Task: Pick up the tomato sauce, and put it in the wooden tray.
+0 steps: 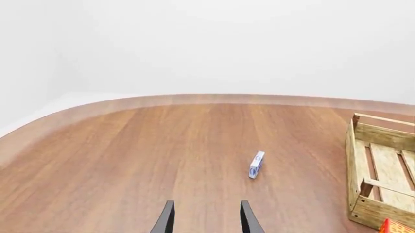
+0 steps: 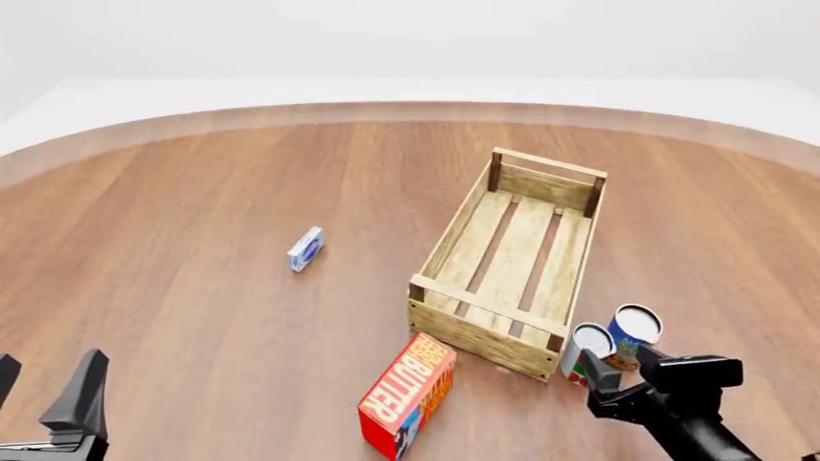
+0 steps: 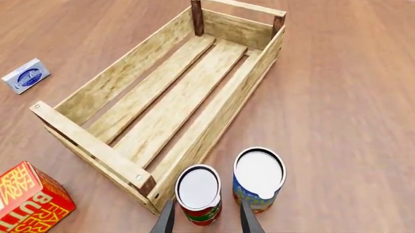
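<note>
in the front view's lower left corner sits the left gripper (image 2: 45, 384), its two dark fingers spread apart with nothing between them, and the left wrist view shows the same open gap above bare table (image 2: 192, 288). a little right of that, in the middle left of the frame, a small blue-and-white box (image 2: 305, 249) lies alone on the wood. at the bottom centre a red and orange butter carton (image 2: 407, 394) lies tipped, just beside the near corner of the wooden tray (image 2: 485, 328), which runs up toward the upper right of centre and holds nothing. at the tray's lower right corner stands the tomato sauce (image 2: 589, 351), upright on the table outside the tray, close against its side, with the blue-and-yellow can (image 2: 632, 333) just beside it on the right. the right gripper (image 2: 609, 384) comes in from the lower right; in the right wrist view its fingers (image 3: 166, 218) are parted on either side of the tomato sauce, not visibly clamped on it.
</note>
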`<state>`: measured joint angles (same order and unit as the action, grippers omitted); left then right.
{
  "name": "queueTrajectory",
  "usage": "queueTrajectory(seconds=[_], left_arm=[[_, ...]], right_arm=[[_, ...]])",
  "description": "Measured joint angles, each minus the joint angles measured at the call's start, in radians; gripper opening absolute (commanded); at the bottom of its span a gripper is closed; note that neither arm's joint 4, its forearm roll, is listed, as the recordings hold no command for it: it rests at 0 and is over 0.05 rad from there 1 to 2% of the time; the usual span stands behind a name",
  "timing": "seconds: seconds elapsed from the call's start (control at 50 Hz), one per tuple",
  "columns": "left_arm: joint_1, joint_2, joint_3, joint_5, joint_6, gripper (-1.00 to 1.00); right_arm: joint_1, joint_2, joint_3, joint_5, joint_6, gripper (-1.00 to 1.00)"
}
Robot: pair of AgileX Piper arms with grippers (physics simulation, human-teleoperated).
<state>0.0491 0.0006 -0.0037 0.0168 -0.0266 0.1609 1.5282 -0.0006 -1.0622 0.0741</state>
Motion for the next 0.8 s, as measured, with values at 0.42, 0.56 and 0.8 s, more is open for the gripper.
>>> queueTrajectory(seconds=[0.42, 0.56, 0.8], left_arm=[[-0.004, 0.000, 0.000, -0.003, 0.000, 1.00], [-0.004, 0.000, -0.001, -0.003, -0.003, 1.00], [-0.003, 0.000, -0.003, -0.002, -0.004, 1.00]], right_arm=[[0.019, 0.101, -0.007, -0.070, -0.003, 1.00], [0.025, 0.119, -0.020, -0.072, -0.011, 1.00], [0.032, 0.132, -0.036, -0.065, -0.022, 1.00]])
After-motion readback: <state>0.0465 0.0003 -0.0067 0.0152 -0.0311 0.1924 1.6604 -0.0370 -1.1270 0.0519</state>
